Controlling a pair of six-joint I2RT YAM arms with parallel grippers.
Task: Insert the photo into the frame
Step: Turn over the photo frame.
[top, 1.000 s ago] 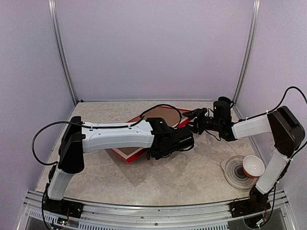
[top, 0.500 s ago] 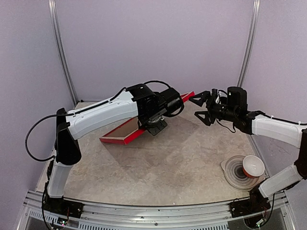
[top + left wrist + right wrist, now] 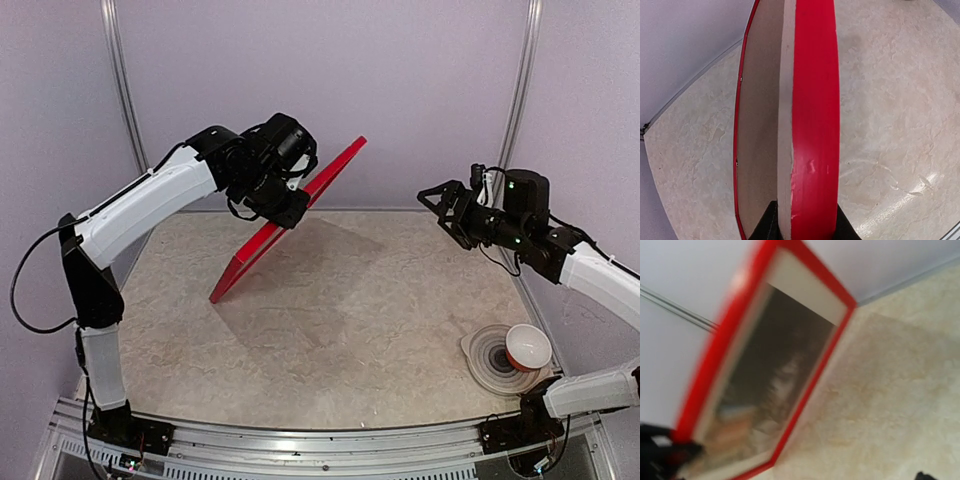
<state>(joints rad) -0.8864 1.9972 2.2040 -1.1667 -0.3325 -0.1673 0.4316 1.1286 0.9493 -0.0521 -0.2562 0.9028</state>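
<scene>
Right wrist cam only shows photo (image 3: 775, 370) in frame (image 3: 727, 330).

**Background items only**

Table (image 3: 350, 340): beige marble-pattern top, bright glare patches in the left wrist view. Near right corner: round clear dish (image 3: 487, 357) with concentric rings, and an orange cup (image 3: 528, 347) with a white inside resting on its right side. Lilac walls (image 3: 330, 90) all round, metal uprights (image 3: 125, 110) in the back corners, aluminium rail (image 3: 320, 437) along the near edge.
</scene>
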